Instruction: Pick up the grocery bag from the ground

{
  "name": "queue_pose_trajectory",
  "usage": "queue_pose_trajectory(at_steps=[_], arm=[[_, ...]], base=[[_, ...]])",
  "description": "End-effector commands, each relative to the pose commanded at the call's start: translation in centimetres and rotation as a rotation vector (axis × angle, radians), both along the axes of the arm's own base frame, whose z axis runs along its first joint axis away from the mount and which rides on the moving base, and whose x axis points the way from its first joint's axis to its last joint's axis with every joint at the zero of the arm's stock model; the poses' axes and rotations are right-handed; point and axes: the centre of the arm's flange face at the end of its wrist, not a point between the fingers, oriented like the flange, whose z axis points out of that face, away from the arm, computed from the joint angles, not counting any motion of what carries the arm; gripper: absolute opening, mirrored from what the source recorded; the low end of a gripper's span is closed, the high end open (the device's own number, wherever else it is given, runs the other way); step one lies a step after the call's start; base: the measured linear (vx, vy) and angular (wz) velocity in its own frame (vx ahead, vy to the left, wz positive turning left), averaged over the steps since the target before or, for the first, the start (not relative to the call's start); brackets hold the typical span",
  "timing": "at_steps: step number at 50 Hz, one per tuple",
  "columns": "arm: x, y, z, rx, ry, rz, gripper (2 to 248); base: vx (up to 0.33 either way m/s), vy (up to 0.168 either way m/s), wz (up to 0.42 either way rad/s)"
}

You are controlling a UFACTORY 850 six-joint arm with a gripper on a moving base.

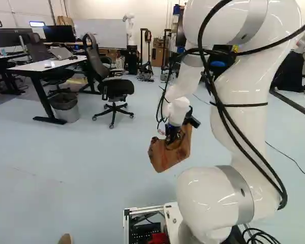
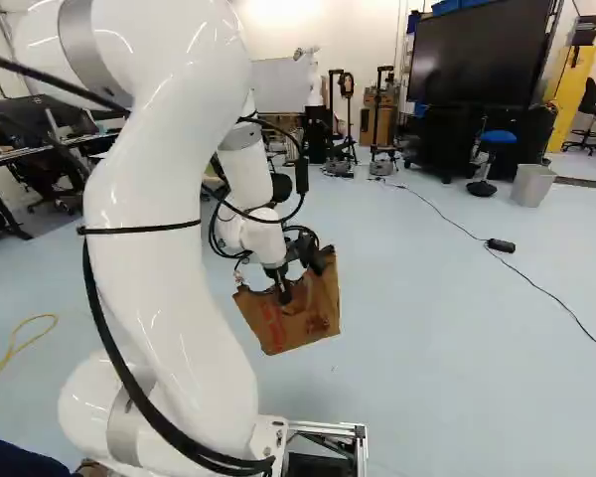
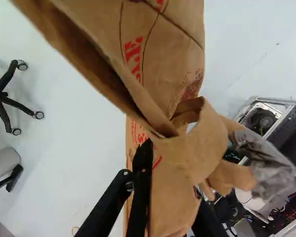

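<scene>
Brown paper grocery bag (image 2: 303, 320) is pinched in the partly closed hand (image 3: 171, 168) and is best raised slowly, without jerks.

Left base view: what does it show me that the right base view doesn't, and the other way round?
Only the left base view: the lined wastebasket beside the desk.
Only the right base view: the big dark screen and the blue-seated stool.
Both: the white arm and the paper bag in its gripper.
</scene>
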Motion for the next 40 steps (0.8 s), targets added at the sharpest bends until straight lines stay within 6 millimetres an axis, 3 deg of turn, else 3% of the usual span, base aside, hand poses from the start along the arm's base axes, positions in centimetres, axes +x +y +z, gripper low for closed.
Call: queue_pose_trajectory(at_steps=[22,40], arm=[[-2.7,-0.4,2.9,-0.003,-0.049,-0.015,20],[-3.1,-0.5,3.2,-0.004,-0.057,-0.014,20]], base=[[0.000,0.000,0.000],[0.000,0.000,0.000]])
